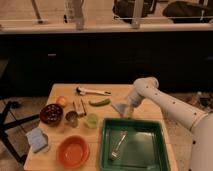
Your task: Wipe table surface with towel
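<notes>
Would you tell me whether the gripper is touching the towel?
Touching: the camera view shows the gripper meeting the towel with no gap, just behind the green tray.

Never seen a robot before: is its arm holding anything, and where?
The gripper sits at the right edge of the pale towel on the table; whether it actually grips it cannot be told.

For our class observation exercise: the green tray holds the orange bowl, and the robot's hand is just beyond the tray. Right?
No. The camera view shows the green tray holding a metal fork; the orange bowl sits on the table left of it. The hand is just beyond the tray, as stated.
</notes>
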`<action>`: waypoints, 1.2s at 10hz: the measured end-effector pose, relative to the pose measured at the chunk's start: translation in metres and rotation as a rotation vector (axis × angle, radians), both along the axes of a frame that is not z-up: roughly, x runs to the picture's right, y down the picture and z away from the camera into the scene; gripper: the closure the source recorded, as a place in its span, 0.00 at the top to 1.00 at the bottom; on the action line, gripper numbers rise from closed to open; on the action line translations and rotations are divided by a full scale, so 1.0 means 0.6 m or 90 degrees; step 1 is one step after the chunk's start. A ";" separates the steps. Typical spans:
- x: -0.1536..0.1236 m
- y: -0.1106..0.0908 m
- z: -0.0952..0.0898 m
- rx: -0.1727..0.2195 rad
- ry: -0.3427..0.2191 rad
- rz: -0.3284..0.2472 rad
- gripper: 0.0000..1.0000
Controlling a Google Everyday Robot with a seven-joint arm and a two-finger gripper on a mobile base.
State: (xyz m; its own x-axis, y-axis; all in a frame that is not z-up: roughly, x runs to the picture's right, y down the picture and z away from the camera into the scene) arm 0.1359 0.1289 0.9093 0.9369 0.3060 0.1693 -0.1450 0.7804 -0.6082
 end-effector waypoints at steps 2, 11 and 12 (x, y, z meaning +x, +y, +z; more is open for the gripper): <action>-0.002 0.007 0.008 -0.022 -0.005 -0.001 0.80; 0.009 0.030 0.013 -0.064 -0.018 -0.003 0.24; 0.008 0.029 0.013 -0.062 -0.019 -0.005 0.14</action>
State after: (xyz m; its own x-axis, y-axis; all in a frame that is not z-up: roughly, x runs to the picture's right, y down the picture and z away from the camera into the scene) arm 0.1404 0.1463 0.9170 0.9343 0.3151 0.1666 -0.1203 0.7187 -0.6848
